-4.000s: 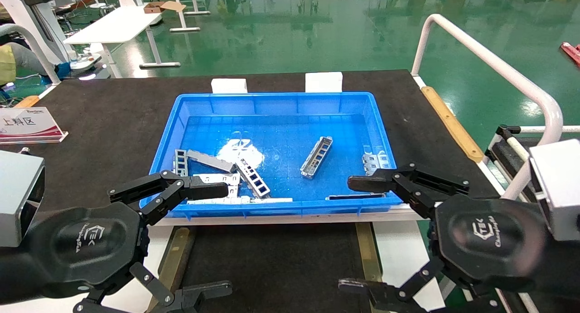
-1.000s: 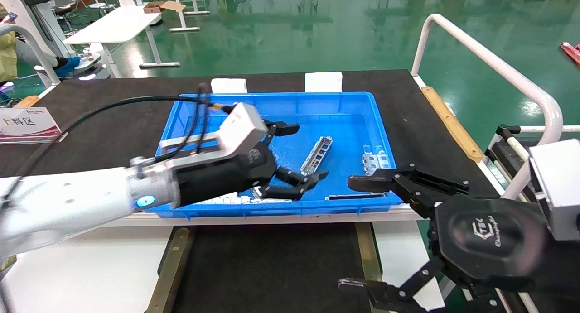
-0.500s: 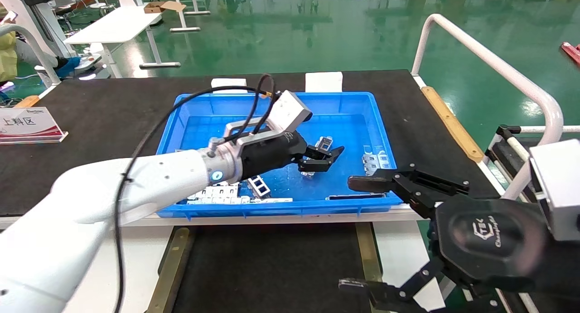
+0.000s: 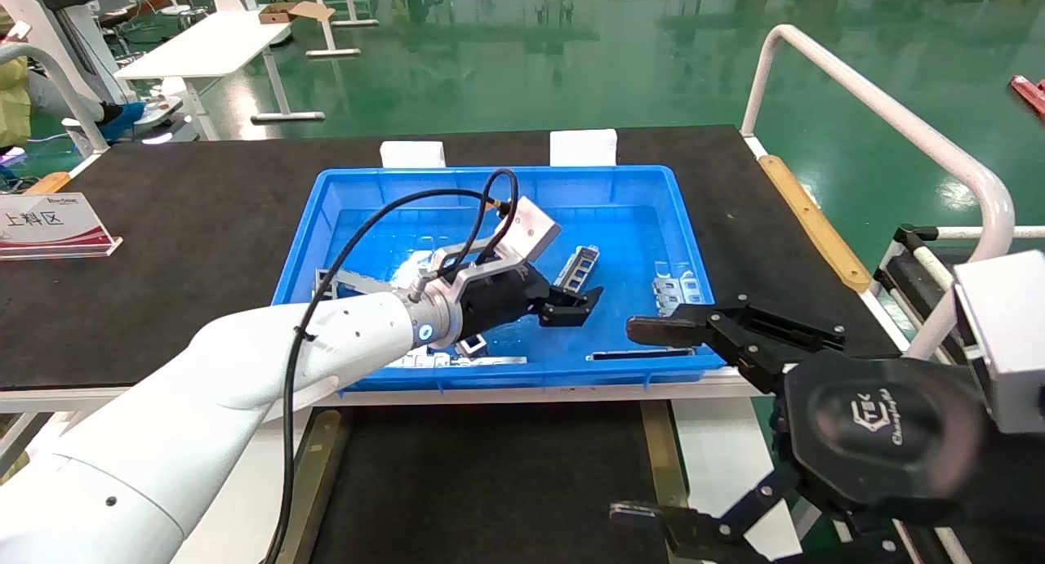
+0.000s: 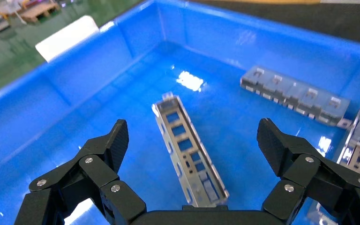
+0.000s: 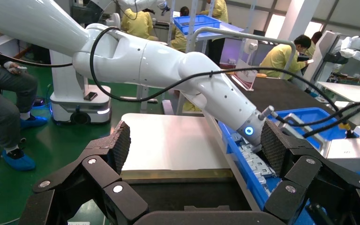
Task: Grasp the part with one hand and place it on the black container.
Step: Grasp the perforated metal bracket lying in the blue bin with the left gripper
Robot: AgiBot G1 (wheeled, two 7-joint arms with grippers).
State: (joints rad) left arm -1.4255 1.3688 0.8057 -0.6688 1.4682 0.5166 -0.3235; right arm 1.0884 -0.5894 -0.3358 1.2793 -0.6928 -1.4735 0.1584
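Observation:
The part (image 4: 578, 268), a narrow silver bracket with a row of rectangular cutouts, lies flat on the floor of the blue bin (image 4: 490, 174). My left gripper (image 4: 574, 304) is open and empty, low over the part's near end. In the left wrist view the part (image 5: 187, 150) lies between the spread fingers of this gripper (image 5: 193, 136), untouched. The black container (image 4: 490, 482), with brownish side strips, lies in front of the bin and also shows in the right wrist view (image 6: 168, 192). My right gripper (image 4: 637, 421) is open and parked at the front right, also in its own view (image 6: 194, 140).
More metal pieces lie in the bin: a bracket (image 4: 678, 290) at the right, pale plates (image 4: 408, 356) at the near left, and a flat strip (image 4: 641, 354) by the near wall. A white rail (image 4: 882, 107) runs along the right. A sign (image 4: 49, 221) stands far left.
My left arm has swung from its parked place into the bin and come down over the part's near end, jaws still open. The part and the right arm have not moved.

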